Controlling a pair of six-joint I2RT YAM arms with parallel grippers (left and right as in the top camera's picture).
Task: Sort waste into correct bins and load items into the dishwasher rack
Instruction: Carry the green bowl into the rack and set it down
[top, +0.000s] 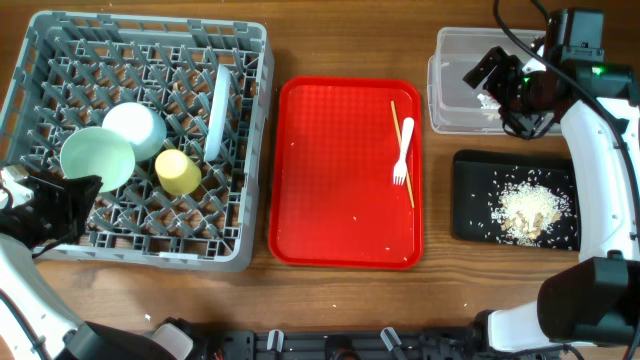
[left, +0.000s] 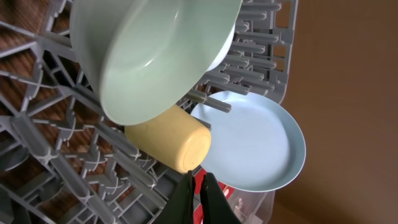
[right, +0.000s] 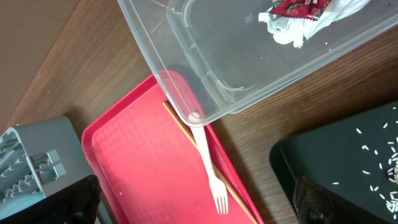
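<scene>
- The pale green bowl (top: 97, 158), the small white bowl (top: 135, 128) and the yellow cup (top: 178, 172) are sitting close together in the front left part of the grey rack (top: 130, 25). The cup is standing upside down.
- The pale blue plate (top: 217, 110) is standing on edge between the pegs, just behind the cup.
- The left gripper (left: 199, 196) is hanging at the rack's front left corner, its fingers drawn together on nothing.
- The white fork (right: 208, 168) and the chopsticks (right: 180, 122) are lying side by side on the right of the red tray (top: 330, 180).
- The red-and-white wrapper (right: 298, 6) and the tissue (right: 289, 30) are lying inside the clear tub (right: 205, 56).
- The right gripper (top: 495, 78) is hovering over the tub, fingers spread wide.
- The rice (top: 528, 208) is lying heaped in the black tray (top: 470, 215), on the wooden table (top: 350, 40).
</scene>
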